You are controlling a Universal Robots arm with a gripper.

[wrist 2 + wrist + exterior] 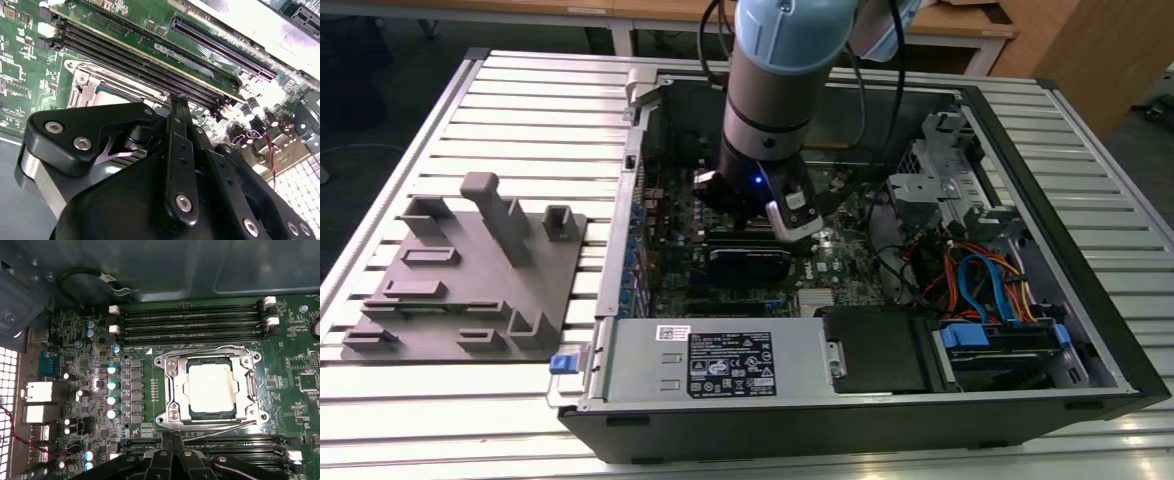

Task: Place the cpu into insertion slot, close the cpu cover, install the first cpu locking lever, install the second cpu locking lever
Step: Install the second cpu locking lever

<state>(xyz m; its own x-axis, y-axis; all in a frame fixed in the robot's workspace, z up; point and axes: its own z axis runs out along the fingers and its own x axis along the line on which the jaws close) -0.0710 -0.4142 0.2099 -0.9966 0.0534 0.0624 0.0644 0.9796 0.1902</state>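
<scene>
Slatted metal table [427,400]: open computer case [854,420], grey fixture plate [460,290].

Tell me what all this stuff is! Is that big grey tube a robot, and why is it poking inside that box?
Yes, the grey tube is a robot arm. One picture comes from a camera standing off the arm, looking at an open computer case on a slatted table. The other two come from little cameras riding on the arm's wrist. The black metal parts are the gripper, the robot's hand. It hangs just over the green circuit board. In the first wrist view you see the shiny square cpu sitting in its insertion slot, with the silver cpu cover lying down around it. On the exterior view's left is a grey tray of holders.
</scene>
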